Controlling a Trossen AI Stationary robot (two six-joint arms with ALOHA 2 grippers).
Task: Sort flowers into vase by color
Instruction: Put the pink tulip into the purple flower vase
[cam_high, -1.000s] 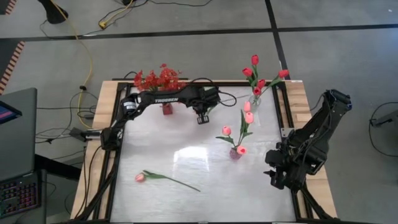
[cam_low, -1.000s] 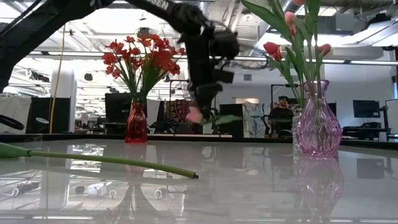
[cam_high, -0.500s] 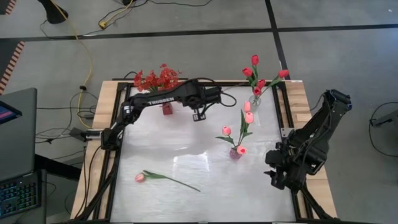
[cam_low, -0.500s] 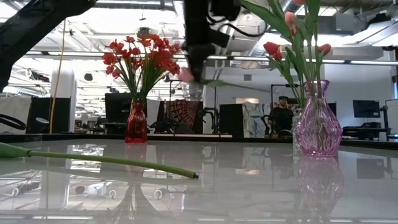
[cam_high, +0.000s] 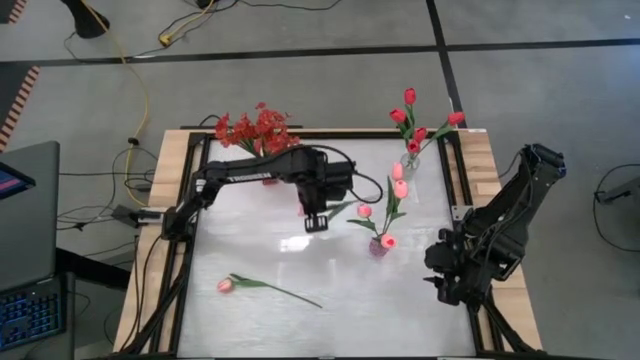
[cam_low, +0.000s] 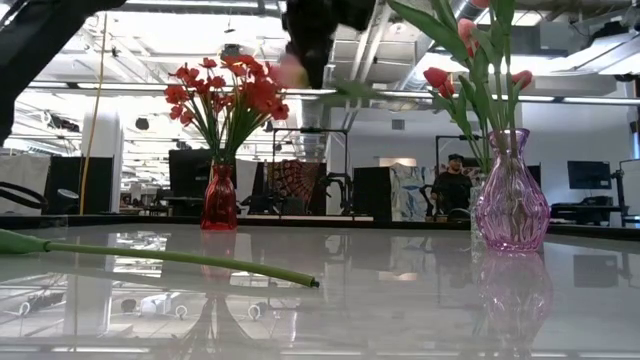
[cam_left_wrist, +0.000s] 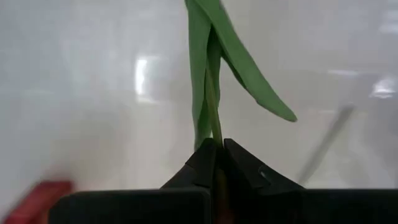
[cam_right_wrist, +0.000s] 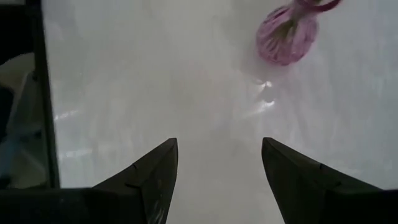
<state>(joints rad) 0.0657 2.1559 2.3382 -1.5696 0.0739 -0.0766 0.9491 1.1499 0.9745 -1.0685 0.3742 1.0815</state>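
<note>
- Over the middle of the table (cam_high: 250, 250), in the high view, the left gripper (cam_high: 314, 222) hangs in the air, pinched on a tulip stem (cam_high: 338, 208) whose green leaf sticks out toward the pink vase (cam_high: 379, 246).
- The pink vase holds pink tulips (cam_high: 398, 180). A clear vase (cam_high: 410, 163) at the back right holds red tulips (cam_high: 409, 97). A red vase (cam_high: 268, 176) at the back holds bushy red blossoms (cam_high: 252, 127).
- One pink tulip (cam_high: 226, 285) lies flat near the front left of the table.
- The right gripper (cam_high: 443, 283) waits at the right edge, well apart from the flowers.
- In the low view, the left gripper (cam_low: 300, 60) is high up with a pink bloom (cam_low: 291, 71) beside it. The lying stem (cam_low: 170, 258) rests on the table.
- In the left wrist view, the fingers (cam_left_wrist: 202, 165) are squeezed together on the green stem (cam_left_wrist: 210, 87).
- In the right wrist view, the fingers (cam_right_wrist: 155, 168) are spread wide with nothing between them. The pink vase (cam_right_wrist: 287, 38) is far ahead.
</note>
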